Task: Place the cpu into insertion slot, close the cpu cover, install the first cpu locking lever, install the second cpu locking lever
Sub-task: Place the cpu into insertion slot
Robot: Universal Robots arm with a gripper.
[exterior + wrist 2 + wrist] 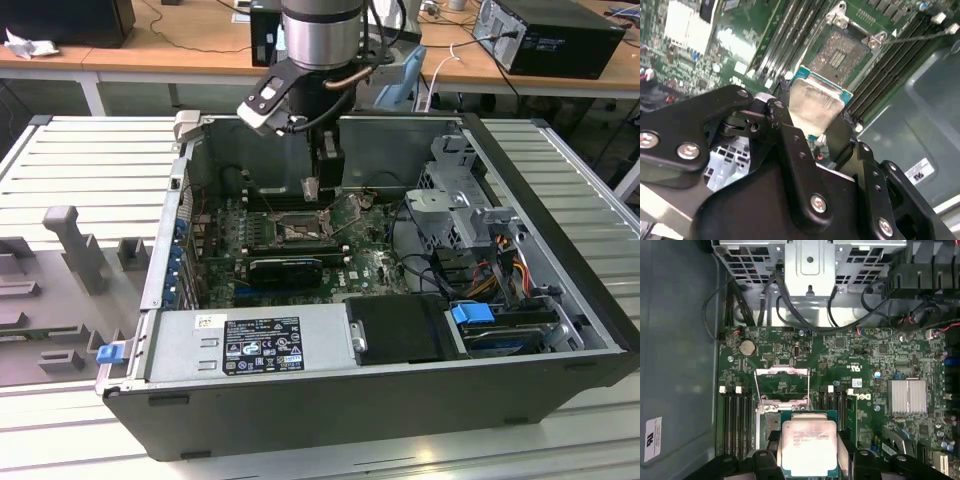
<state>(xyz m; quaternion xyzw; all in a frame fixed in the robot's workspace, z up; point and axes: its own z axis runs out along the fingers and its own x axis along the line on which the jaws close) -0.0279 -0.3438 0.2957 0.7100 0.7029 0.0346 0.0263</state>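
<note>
Above the motherboard inside the open computer case (400, 400), I am holding my hand (810, 458) partly closed, its two black fingers (766, 459) pressing against opposite edges of the cpu (809, 446). The chip is sitting flat between them with its pale metal top facing up, and in the second wrist view its green-edged corner (817, 102) is poking out past my fingers. The insertion slot (840, 52) is lying just beyond the chip, with its dark centre bare and nothing seated in it. The cpu cover (782, 385) is standing lifted off the slot, and the board is showing through its square window. Long black memory slots (737, 415) are running along both sides of the socket, close to my fingers. A silver finned heatsink (907, 396) is sitting farther across the board, and a round coin battery (746, 346) is lying near the cover's hinge side. Black cables (790, 315) are looping over the board's edge beneath a metal drive cage (460, 200). The case itself is lying on its side on the slatted desk (90, 160).
</note>
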